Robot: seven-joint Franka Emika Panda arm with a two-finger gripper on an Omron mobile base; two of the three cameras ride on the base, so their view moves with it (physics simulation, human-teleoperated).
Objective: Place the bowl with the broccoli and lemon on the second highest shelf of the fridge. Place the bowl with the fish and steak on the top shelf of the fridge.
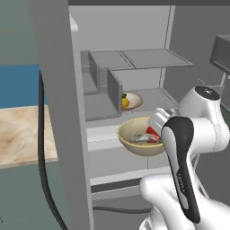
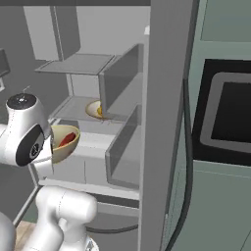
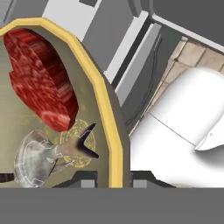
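Observation:
The fridge (image 1: 58, 90) stands open. My gripper (image 1: 157, 121) is shut on the near rim of a yellow-rimmed bowl (image 1: 139, 143), held in the air in front of the lower shelves. The red steak (image 3: 39, 78) and silvery fish (image 3: 39, 157) lie in it, and the rim (image 3: 111, 144) runs down between my fingertips (image 3: 85, 179). A second bowl (image 1: 133, 101) with the lemon (image 1: 125, 102) rests on the second highest shelf (image 1: 155, 95); the broccoli is hidden. The top shelf (image 1: 155, 57) is bare.
Grey door bins (image 1: 105, 85) jut beside the shelves at the left. A marble counter (image 1: 22, 134) lies left of the fridge door. In the right base view a black oven panel (image 2: 230, 117) is set in the green cabinets beyond the door edge (image 2: 164, 122).

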